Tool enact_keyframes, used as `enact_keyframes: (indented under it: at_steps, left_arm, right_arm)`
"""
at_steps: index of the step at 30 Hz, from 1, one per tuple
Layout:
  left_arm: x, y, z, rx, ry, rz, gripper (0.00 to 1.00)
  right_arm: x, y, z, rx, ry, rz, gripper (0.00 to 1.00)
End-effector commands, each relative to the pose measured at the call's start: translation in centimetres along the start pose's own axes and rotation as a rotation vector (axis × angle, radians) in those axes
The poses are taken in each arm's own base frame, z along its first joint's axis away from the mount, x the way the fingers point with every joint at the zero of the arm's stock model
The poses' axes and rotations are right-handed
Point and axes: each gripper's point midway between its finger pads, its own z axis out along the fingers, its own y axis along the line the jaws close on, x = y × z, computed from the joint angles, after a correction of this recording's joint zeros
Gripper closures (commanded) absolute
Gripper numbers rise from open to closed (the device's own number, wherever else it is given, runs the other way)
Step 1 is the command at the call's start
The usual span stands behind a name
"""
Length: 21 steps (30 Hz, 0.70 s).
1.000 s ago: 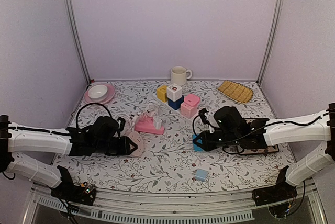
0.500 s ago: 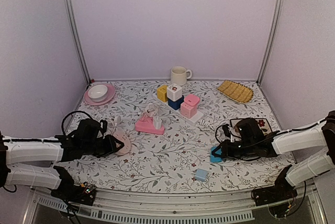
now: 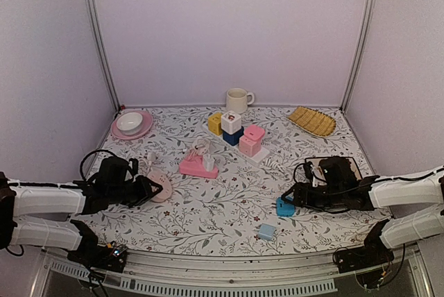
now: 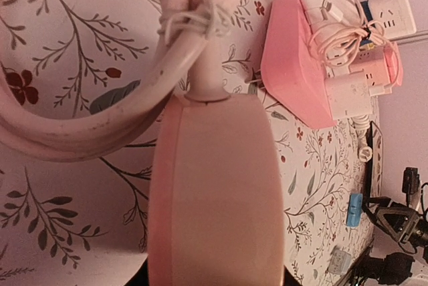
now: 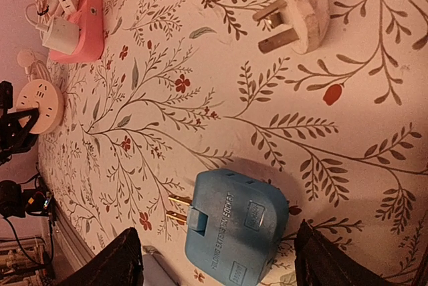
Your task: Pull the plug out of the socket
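Observation:
My left gripper (image 3: 150, 190) is shut on the round pink socket (image 3: 161, 186), held just over the table at the left. The left wrist view is filled by the socket (image 4: 217, 192) and its coiled pink cord (image 4: 80, 132). My left gripper (image 4: 214, 278) shows there only as dark tips at the socket's sides. The blue plug (image 3: 284, 207) lies on the table at the right, apart from the socket. In the right wrist view the blue plug (image 5: 234, 229) rests flat, brass prongs pointing left. My right gripper (image 5: 224, 260) stands open around it, fingers (image 5: 120, 262) clear of it.
A pink power strip (image 3: 198, 166) with white chargers lies mid-table. A small pale-blue adapter (image 3: 266, 231) sits near the front edge. A white plug (image 5: 294, 15) lies beyond the blue one. Toy blocks (image 3: 236, 132), a mug (image 3: 238, 99), a pink plate (image 3: 142, 129) and a woven tray (image 3: 311, 121) stand farther back.
Both arms drew back toward their own sides. The right gripper set the blue plug on the table and opened. The left gripper stayed shut on the socket.

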Motion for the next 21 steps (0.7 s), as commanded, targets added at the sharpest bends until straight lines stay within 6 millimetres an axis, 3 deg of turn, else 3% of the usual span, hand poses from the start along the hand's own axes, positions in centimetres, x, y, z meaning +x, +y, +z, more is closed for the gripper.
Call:
enact_keyframes:
  at_steps: [1,7,11,15,21]
  left_arm:
    - [-0.1,2.6,0.0,-0.085,-0.018,-0.022,0.87]
    - [-0.2,4.1,-0.2,-0.125,-0.036,-0.06,0.66]
    - [-0.6,4.9,-0.5,-0.166,-0.057,-0.064,0.5]
    - [-0.9,5.5,-1.2,-0.194,-0.088,-0.067,0.27]
    - [-1.8,6.4,-2.4,-0.253,-0.145,-0.066,0.04]
  right_arm:
    - [-1.9,-0.3,-0.9,0.07,-0.071,-0.028,0.16]
    - [-4.7,1.9,-1.3,0.059,-0.132,-0.098,0.09]
    - [-6.7,5.2,-1.1,0.022,-0.181,-0.173,0.06]
    - [-7.6,8.2,0.1,-0.009,-0.197,-0.258,0.05]
    - [-8.7,11.3,2.7,0.001,-0.201,-0.345,0.05]
